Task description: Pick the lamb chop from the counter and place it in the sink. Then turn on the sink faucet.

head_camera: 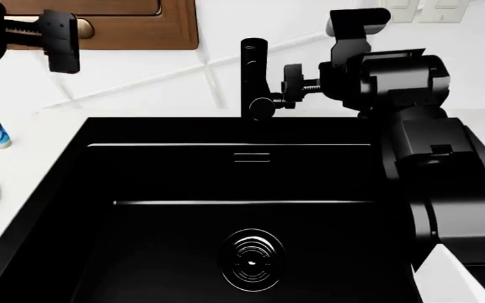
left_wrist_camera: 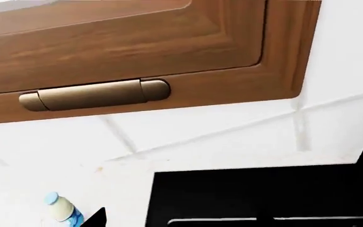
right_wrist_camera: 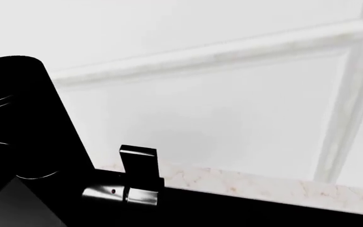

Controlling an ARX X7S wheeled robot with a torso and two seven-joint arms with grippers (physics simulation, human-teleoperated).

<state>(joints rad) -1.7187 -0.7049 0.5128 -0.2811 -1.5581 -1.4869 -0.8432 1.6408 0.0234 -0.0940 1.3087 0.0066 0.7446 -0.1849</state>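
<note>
Here, right pincer (head_camera: 293,85) level with the faucet (head_camera: 254,69), just beside its post and slightly above the knob joint and lever (head_camera: 264,107). Lever visible in the right wrist view, close to the post. Whether jaws parted or closed: cannot be told, nor whether touching the lever. Left pincer (head_camera: 61,41) raised well off to the far side, before a wooden cabinet (left_wrist_camera: 168,42); jaw state likewise not discernible.

Sink (head_camera: 99,164) directly below and in front of the right pincer, with drain (head_camera: 251,259) bare. Chop likely the brown piece on the blue plate on the counter (head_camera: 23,164), at the far left edge of the head view.

Probably the chop still to be picked up. Lever judged rigid, smooth and short, so liable to slip off a fingertip. Best taken near its free end, pushed with a flat finger face rather than pinched. Chop, when handled, likely light, soft and slick; best gripped across its thicker edge.
</note>
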